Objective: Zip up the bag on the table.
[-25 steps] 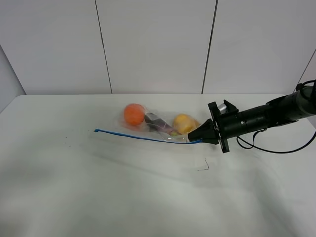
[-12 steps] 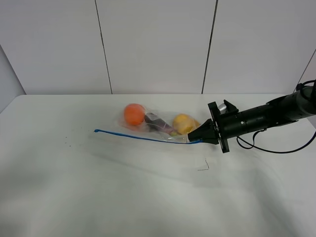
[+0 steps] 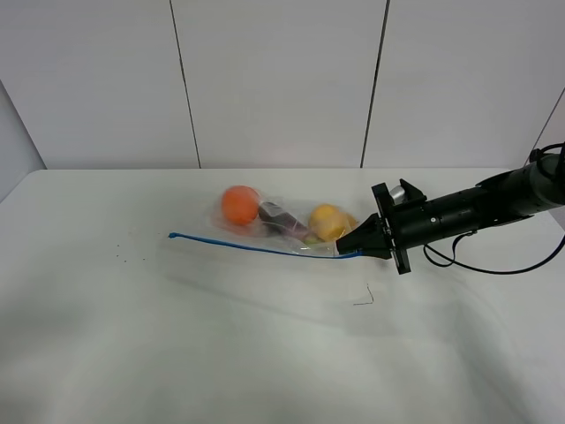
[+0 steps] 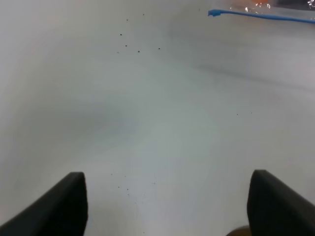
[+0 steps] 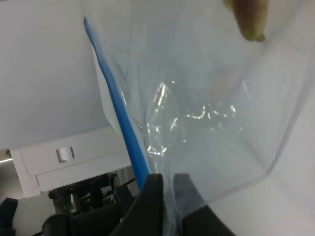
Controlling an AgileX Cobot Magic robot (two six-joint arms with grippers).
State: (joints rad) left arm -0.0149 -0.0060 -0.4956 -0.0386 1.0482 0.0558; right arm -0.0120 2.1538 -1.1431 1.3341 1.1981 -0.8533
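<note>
One bag (image 3: 282, 225) lies mid-table (image 3: 177, 353), holding three fruits: orange, purple, yellow. Right gripper (image 3: 357, 245) is clamped on the right end of the single blue zipper strip (image 3: 256, 248). Left gripper (image 4: 165, 206) hovers above bare table, fingers apart.

Table (image 3: 132, 353) bare near side and left; bag (image 3: 282, 225) and right arm (image 3: 468, 212) block centre-right.

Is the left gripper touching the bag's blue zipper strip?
No. In the left wrist view the left gripper hangs open over bare table, well apart from the blue zipper strip.
</note>
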